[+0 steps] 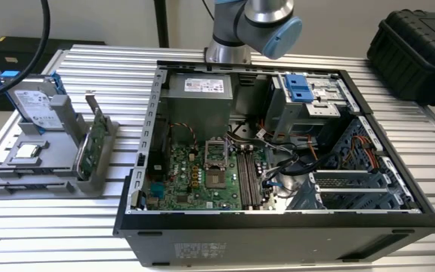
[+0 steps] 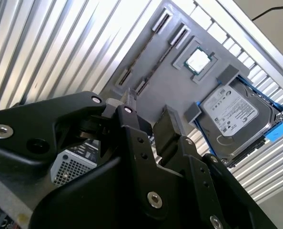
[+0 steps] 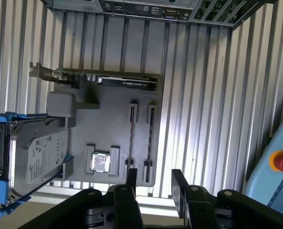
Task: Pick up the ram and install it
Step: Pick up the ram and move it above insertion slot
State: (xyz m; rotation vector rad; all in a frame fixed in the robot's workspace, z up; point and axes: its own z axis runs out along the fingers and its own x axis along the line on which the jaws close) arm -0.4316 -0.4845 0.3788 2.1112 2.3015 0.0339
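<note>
The pincer (image 3: 155, 175), apart and empty, hovers above the ram (image 3: 132, 137) standing edgewise in its gray holder (image 3: 108, 131).

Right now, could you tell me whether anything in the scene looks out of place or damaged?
Nothing stands out. The ram stands on edge in its slots on the grey holder, beside the drive and green card; the open gripper holds nothing.

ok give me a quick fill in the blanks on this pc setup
1. The drive on the grey holder has ___ rails.
2. The gripper is open and holds ___.
3. The green card stands on the exterior view's ___ of the computer case.
Missing words: blue; nothing; left.
</note>
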